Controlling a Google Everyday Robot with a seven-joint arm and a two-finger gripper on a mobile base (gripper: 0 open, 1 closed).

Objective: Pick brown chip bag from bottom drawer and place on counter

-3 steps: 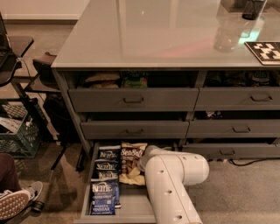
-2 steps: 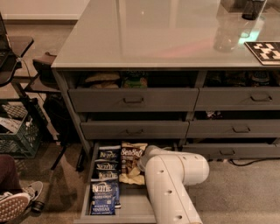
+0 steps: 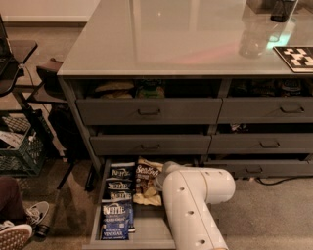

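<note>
The bottom drawer is pulled open at the lower left of the cabinet. The brown chip bag with white "Sea Salt" lettering lies in it, right of a row of dark blue Kettle bags. My white arm reaches down into the drawer from the lower right. The gripper is hidden behind the arm's wrist, right at the brown bag's right side. The glossy light grey counter tops the cabinet.
Grey drawers with bar handles sit above, the top ones ajar with snacks inside. A bottle, a dark cup and a checkered tag stand on the counter's right. A green crate and a person's shoes are left.
</note>
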